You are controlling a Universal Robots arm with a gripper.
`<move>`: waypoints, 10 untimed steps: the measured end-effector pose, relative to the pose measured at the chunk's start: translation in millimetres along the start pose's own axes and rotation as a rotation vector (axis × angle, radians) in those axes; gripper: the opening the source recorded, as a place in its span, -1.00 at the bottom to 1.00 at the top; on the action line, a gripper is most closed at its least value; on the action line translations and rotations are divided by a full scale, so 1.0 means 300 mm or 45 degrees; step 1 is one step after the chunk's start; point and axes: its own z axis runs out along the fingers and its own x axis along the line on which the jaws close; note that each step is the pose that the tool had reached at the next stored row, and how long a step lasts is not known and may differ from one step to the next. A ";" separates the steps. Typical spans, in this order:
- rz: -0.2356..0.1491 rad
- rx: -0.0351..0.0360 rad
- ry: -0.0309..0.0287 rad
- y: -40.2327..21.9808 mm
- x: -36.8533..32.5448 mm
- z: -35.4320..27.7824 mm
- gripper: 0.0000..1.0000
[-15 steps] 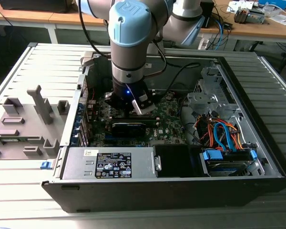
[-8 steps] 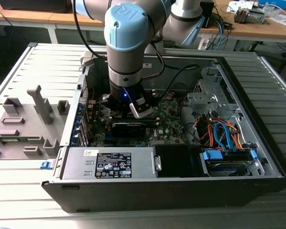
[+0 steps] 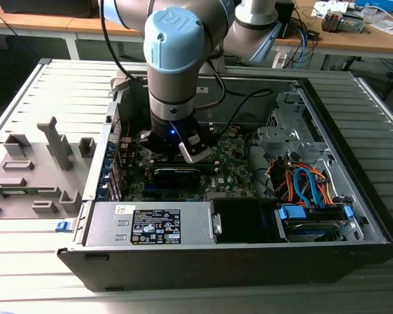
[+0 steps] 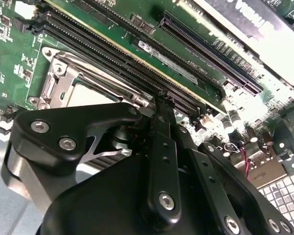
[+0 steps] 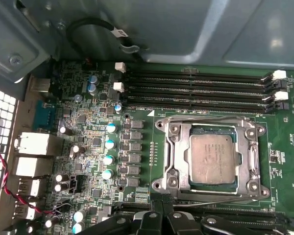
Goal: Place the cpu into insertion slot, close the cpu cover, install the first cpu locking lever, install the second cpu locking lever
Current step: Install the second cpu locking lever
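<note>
I have the arm reaching down into the open black computer case point(image 3: 354, 252), over the green motherboard point(image 5: 95, 161). In the first wrist view the small square cpu with its pale silver-grey metal top point(image 5: 211, 158) sits in the socket, and the thin silver-grey metal cpu cover point(image 5: 251, 156) frames it, apparently lying flat. So I judge steps 1 and 2 done and the wire locking levers in hand. The black gripper point(image 4: 159, 105) hovers just beside the socket, near the thin lever wire point(image 5: 210, 199); its pincer is shut on nothing. Hooking that wire calls for fine alignment.
</note>
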 end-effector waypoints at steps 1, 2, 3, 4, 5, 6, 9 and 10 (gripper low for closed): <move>-0.010 -0.0019 0.0017 0.001 0.000 0.002 -0.79; -0.017 -0.0028 0.0030 0.001 0.000 0.002 -0.79; -0.034 -0.0043 0.0060 0.002 0.000 0.004 -0.79; -0.056 -0.0051 0.0102 0.003 0.000 0.005 -0.79; -0.072 -0.0057 0.0130 0.004 0.000 0.007 -0.79; -0.076 -0.0062 0.0138 0.005 0.000 0.008 -0.79; -0.081 -0.0090 0.0145 0.011 0.000 0.010 -0.79; -0.081 -0.0117 0.0142 0.012 -0.001 0.011 -0.79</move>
